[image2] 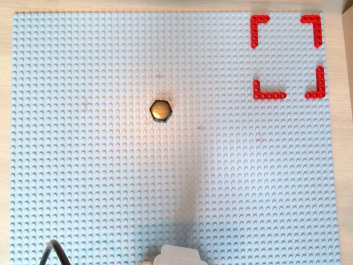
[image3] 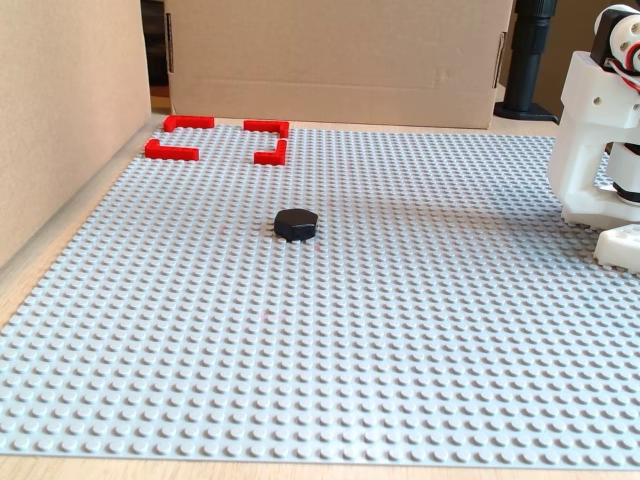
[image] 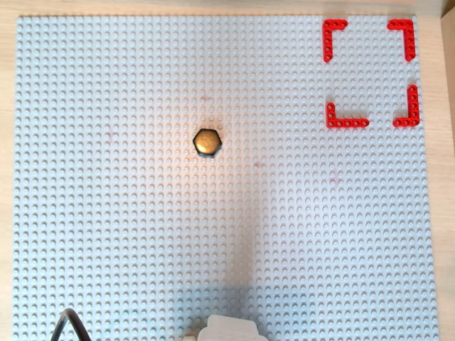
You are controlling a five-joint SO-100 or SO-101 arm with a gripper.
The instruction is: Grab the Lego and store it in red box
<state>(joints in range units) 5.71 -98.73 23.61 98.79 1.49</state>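
From above, in both overhead views, the Lego (image: 207, 142) sits near the middle of the grey studded baseplate (image: 106, 249), a little toward the far edge. It is a flat six-sided piece with a glossy bronze top. The red box (image: 370, 71), four red corner pieces with gaps between them, lies well apart from it in the upper right corner of the baseplate. Only a white part of my arm (image: 227, 330) pokes in at the bottom edge, with a dark cable (image: 67, 323) to its left. My gripper is not shown, so I cannot tell how far it is open or whether it holds anything.

In the fixed view the Lego (image3: 297, 224) looks low and squat, resting on the studs, and the red box (image3: 215, 138) is behind it to the left, near a cardboard wall (image3: 340, 60). My white arm base (image3: 600, 140) stands at the right edge.

I judge the Lego light, rigid and rather slick on top. I would close on two opposite flat sides, low down, not on the corners. It may be pressed onto the studs and need a firm pull.
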